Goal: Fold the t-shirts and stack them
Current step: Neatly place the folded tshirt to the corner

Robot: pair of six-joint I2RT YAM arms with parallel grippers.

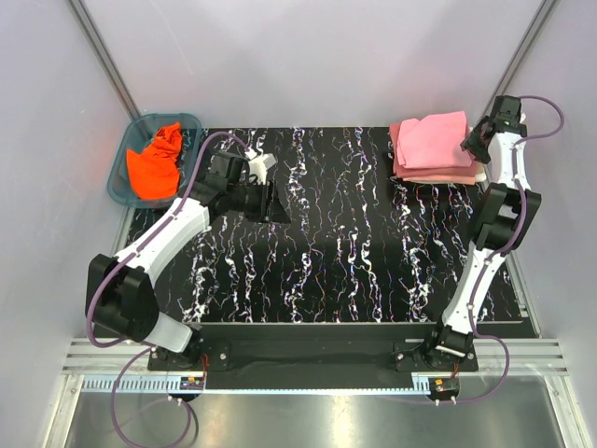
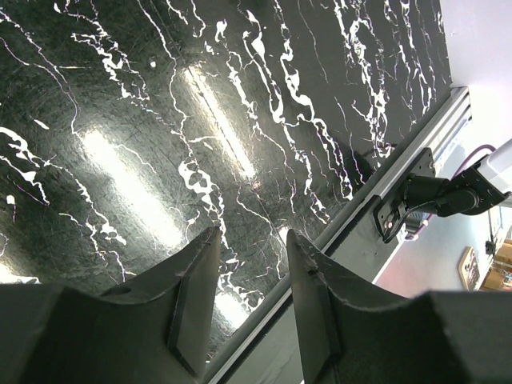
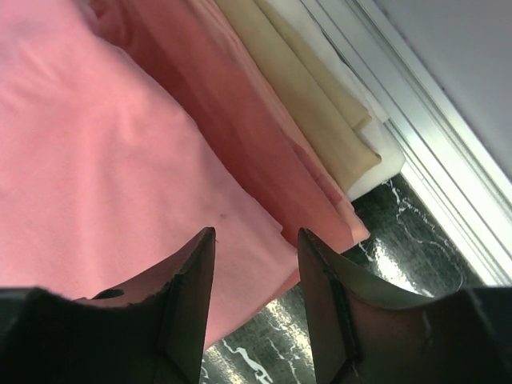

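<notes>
Step in hand: judged between shirts; four folded and stacked, the fifth not yet fetched.
Stack: far-right corner of the marbled table [image 1: 354, 261]; light pink t-shirt [image 1: 431, 138] on top, rose-red t-shirt [image 3: 232, 120] under it, cream t-shirt next, white t-shirt at the bottom.
Orange t-shirt [image 1: 157, 166]: crumpled in the teal basket [image 1: 118, 173] at the far-left corner, well apart from the stack.
Left gripper [image 2: 252, 288]: over bare table, near the basket; jaws parted a little, nothing between.
Right gripper [image 3: 254, 288]: above the stack's right edge; jaws parted about as little, empty; contact with the pink cloth not determinable.
Next move (judgement): right gripper closes on the pink cloth at the stack's right edge to adjust it; later, an arm into the basket, pinch on the orange cloth, lift clear of the rim, spread flat mid-table before folding; wider opening probably needed for bunched fabric.
Top view only: basket, orange shirt, placement of both arms.
Right wrist only: layer order at the stack's edge, barely visible from above.
Left wrist only: empty jaw gap, table sheen; no shirt in frame.
</notes>
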